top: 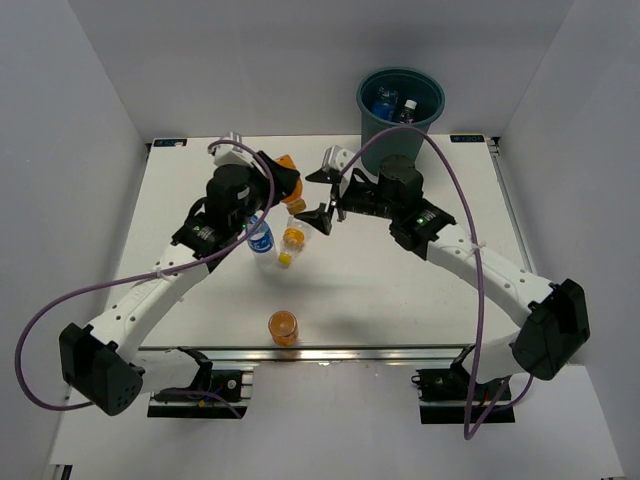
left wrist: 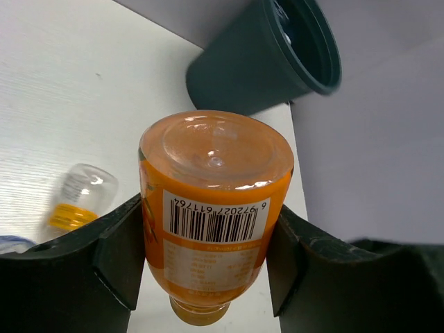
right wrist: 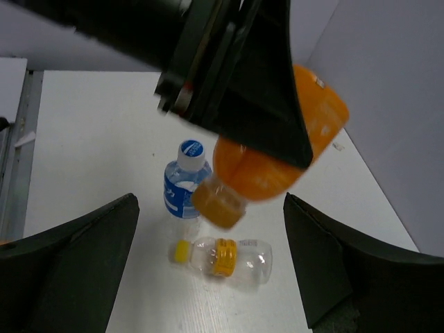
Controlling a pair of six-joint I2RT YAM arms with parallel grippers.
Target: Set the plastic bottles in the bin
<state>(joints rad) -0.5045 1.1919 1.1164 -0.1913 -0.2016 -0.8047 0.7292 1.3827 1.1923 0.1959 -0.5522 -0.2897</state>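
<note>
**A:** Which step is in hand?

**B:** The handover. On the white counter (top: pixel 380 300) the dark teal bin (top: pixel 380 125) stands upright at the far edge, right of centre. At least two bottles inside (top: pixel 386 101) show through its mouth. The left arm (top: pixel 150 290) reaches to the far middle. The left fingers (left wrist: pixel 118 257) are clamped on both sides of an orange bottle (left wrist: pixel 215 208), which is held off the counter with its base toward the bin.

**A:** And the other side?

**B:** The right arm (top: pixel 490 270) comes in from the right. The right fingers (right wrist: pixel 76 270) are spread wide with nothing between them, just beside the held bottle.

**A:** What does the next move call for?

**B:** I'd judge the bottle is gripped but not yet delivered. The left arm needs to hold the bottle still until the right fingers have closed on it, and only then let go. The right fingers sit close to the bottle, ready to take it.

**A:** What remains after that?

**B:** Three on the counter:
- A blue-labelled bottle (top: pixel 262 238) is under the left wrist.
- A clear bottle with a yellow cap (top: pixel 292 243) lies on its side just right of the blue-labelled one.
- A second orange bottle (top: pixel 284 327) sits well apart at the near edge.
</note>
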